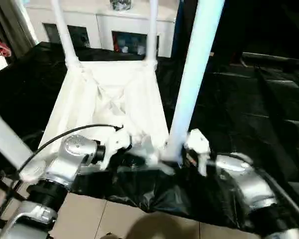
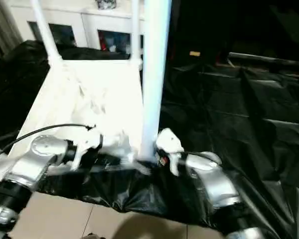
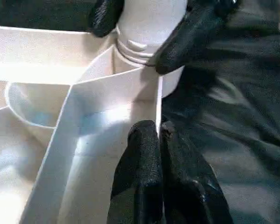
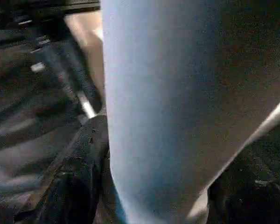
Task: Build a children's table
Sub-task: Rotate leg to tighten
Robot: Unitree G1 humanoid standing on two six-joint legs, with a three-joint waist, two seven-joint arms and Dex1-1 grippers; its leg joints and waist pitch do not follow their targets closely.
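With the upturned table top (image 1: 114, 99) on the black sheet, we pinch a leg (image 1: 192, 84) in our right gripper (image 3: 144, 37) at its near corner socket, left gripper (image 3: 161, 140) pressed together beside it; next, twisting it home.

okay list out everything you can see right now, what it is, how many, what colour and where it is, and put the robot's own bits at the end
table top: one, white, lying underside up on the black sheet, ribs showing.
fitted legs: two, white, standing in the far corner sockets.
near leg: one, white, upright at the near right corner socket, threaded end at its mouth.
another white tube: one, slanting at the left edge.
black sheet: one, covering the work surface.
cabinet: one, white with glass doors, behind.
tiled floor: beige, in front.
left gripper: black fingers together, against a rib by that socket.
right gripper: black fingers on either side of the near leg's base.
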